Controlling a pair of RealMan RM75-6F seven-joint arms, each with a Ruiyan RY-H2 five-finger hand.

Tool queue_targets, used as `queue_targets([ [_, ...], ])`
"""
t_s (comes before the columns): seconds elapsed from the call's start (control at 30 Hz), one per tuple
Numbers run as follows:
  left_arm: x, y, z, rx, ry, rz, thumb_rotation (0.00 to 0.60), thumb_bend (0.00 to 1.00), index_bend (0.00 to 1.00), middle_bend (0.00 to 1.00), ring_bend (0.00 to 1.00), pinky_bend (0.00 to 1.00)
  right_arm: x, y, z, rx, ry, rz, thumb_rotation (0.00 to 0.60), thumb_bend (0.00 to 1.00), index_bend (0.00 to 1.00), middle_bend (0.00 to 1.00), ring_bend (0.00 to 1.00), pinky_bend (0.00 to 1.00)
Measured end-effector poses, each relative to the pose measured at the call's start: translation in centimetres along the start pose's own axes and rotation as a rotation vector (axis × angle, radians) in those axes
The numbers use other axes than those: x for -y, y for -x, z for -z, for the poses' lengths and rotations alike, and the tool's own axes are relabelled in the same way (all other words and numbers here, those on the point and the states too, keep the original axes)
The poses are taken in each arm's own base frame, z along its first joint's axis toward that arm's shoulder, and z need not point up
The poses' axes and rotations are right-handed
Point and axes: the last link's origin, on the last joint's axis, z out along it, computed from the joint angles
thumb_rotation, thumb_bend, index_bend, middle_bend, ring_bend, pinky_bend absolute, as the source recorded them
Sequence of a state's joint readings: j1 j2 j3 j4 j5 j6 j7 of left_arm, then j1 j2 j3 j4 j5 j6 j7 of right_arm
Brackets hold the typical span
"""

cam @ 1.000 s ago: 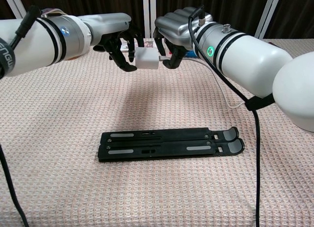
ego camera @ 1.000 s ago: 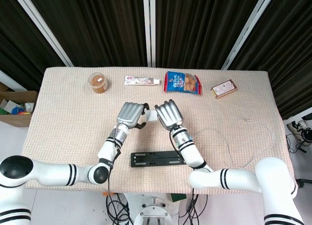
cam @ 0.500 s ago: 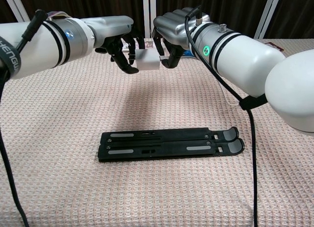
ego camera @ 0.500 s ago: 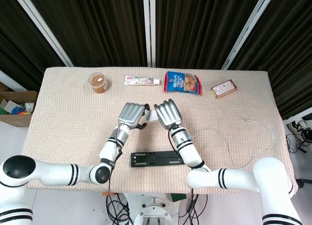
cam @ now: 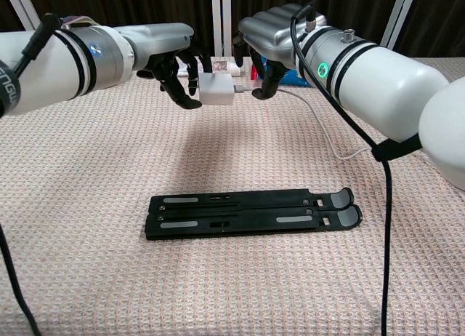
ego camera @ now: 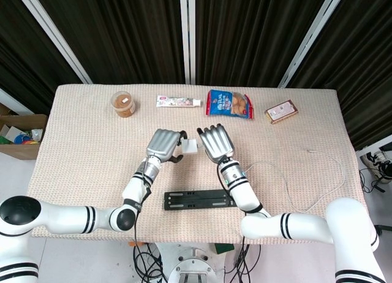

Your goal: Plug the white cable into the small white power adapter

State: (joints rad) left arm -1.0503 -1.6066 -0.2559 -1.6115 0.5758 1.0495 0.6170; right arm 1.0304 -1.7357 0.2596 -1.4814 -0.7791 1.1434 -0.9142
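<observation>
The small white power adapter [cam: 216,90] hangs above the table, and my left hand [cam: 176,65] grips it from its left side. My right hand [cam: 270,44] has let go of the plug end of the white cable [cam: 328,138] just right of the adapter. The short plug tip reaches the adapter's right face; whether it is seated in the port I cannot tell. In the head view the adapter [ego camera: 192,147] sits between my left hand [ego camera: 163,144] and right hand [ego camera: 215,143]. The cable [ego camera: 269,164] trails off in loops across the right half of the table.
A black folded stand [cam: 251,212] lies flat on the cloth below both hands. Along the far edge stand a jar [ego camera: 124,103], a tube [ego camera: 178,101], a blue snack bag [ego camera: 229,103] and a small box [ego camera: 281,111].
My right hand has shifted a little to the right, away from the adapter, so the plug tip now shows between its fingers and the adapter. The left hand stays nearly still.
</observation>
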Motion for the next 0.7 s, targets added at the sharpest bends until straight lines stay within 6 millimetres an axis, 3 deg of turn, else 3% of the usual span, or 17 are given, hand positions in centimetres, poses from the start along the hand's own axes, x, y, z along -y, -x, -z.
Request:
queue_targets([
  [0.33, -0.46, -0.19, 0.16, -0.003, 0.012, -0.004, 0.600, 0.32, 0.55, 0.49, 0.71, 0.92, -0.24, 0.56, 0.08, 0.023, 0.011, -0.021, 0.600, 0.39, 0.57, 0.58, 0.48, 0.54],
  [0.7, -1.00, -0.10, 0.10, 0.001, 0.018, -0.008, 0.600, 0.33, 0.55, 0.49, 0.71, 0.92, 0.16, 0.71, -0.05, 0.023, 0.007, -0.028, 0.600, 0.46, 0.62, 0.60, 0.49, 0.54],
])
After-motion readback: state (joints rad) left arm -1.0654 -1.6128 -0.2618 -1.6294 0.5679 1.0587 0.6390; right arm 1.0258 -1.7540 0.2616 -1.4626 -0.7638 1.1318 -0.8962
